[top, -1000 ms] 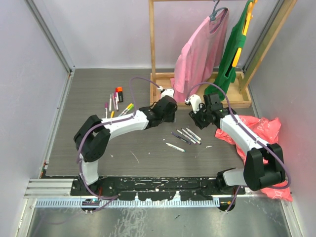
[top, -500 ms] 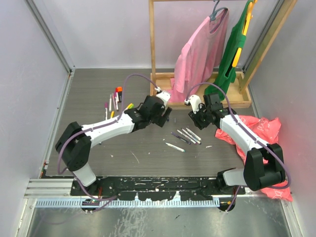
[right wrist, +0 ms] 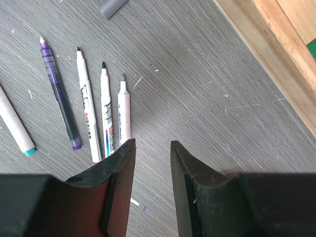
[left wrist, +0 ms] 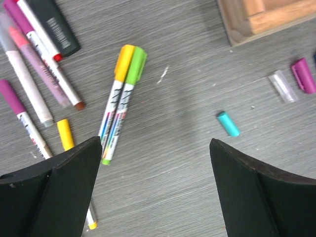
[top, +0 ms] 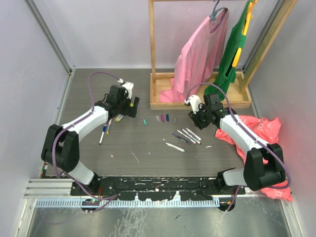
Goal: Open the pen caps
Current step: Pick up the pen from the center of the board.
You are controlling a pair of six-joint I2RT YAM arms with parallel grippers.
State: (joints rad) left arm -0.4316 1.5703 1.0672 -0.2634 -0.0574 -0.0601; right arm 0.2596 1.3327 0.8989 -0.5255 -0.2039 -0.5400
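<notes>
The left gripper [left wrist: 155, 148] hangs wide open and empty above the capped pens [left wrist: 116, 116] — I think it is choosing the next one. The loose pen caps [top: 162, 118] lie in a row mid-tabletop. The right gripper [right wrist: 150, 145], jaws narrowly apart, holds nothing beside the uncapped pens [right wrist: 105, 108].
</notes>
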